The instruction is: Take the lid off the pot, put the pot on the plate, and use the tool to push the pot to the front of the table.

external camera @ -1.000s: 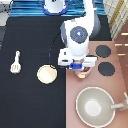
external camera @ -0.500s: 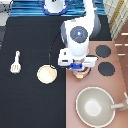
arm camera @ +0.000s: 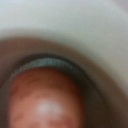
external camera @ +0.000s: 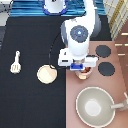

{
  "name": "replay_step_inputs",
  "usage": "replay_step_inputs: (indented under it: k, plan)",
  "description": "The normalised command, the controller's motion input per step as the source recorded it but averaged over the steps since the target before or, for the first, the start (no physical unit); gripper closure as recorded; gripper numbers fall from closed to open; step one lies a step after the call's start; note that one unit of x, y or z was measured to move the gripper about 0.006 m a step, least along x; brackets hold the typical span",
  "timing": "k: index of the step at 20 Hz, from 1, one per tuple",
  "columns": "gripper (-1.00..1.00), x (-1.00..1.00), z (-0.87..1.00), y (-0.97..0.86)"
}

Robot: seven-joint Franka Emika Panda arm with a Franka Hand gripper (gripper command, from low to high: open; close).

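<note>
My gripper (external camera: 82, 68) has closed on the pot (external camera: 85, 75) on the stove (external camera: 100, 85); plate (external camera: 47, 74) waits apart.

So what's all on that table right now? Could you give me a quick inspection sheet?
Surface: black table, with a pinkish stove counter at the exterior view's right.
Job's things: pot on the counter under the gripper; plate and tool on the table, apart; lid not made out.
Clutter: grey sink basin; black burners.
Grippers: gripper closed on the pot.
Cables: a thin cable beside the arm.
Surroundings: brown and cream shelving at the exterior view's top right.
</note>
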Motion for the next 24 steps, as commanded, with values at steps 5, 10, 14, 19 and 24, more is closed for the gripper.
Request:
replay_step_inputs:
  k: [5, 10, 14, 19, 24]
  plan:
    - [1.00, -0.41, 0.84, -0.57]
    - [1.00, -0.31, 0.55, -0.73]
    - [1.00, -0.19, 0.35, -0.82]
    - [1.00, -0.12, 0.25, -0.80]
    - [1.00, -0.06, 0.12, -0.77]
